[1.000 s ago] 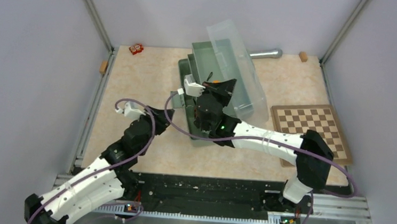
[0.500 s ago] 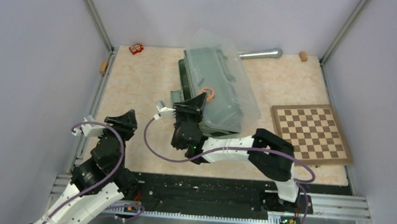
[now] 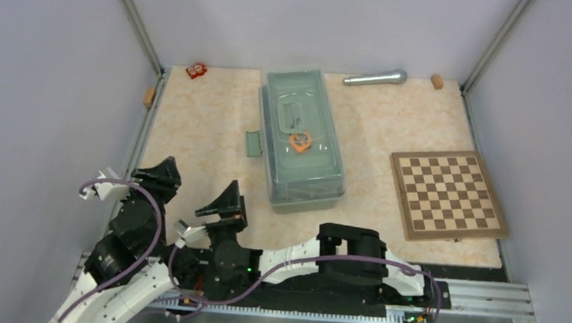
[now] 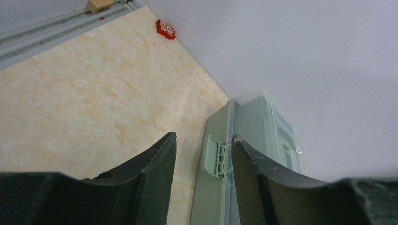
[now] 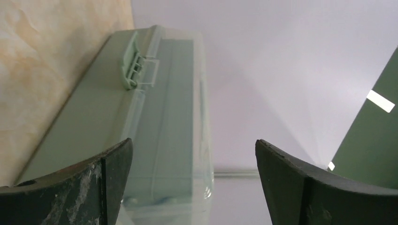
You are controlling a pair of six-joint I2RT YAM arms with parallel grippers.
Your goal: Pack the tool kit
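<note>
Fingers (image 5: 70, 187) of the right gripper (image 3: 226, 201) spread wide and empty after pulling back from the toolbox (image 3: 307, 198), whose lid (image 3: 303, 105) has dropped shut at the middle of the table (image 3: 201, 124). The left gripper (image 3: 162, 175) waits half open, empty. The side latch (image 3: 252, 143) apparently remains unfastened.

The beige table (image 3: 209, 124) carries a toolbox (image 3: 301, 174), chessboard (image 3: 447, 194), grey cylinder (image 3: 374, 78) and red block (image 3: 195, 70).

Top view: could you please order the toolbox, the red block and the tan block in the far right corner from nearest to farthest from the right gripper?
From the right gripper:
1. Toolbox, just ahead and slightly to its right.
2. Red block, far left corner.
3. Tan block, far right corner.
</note>
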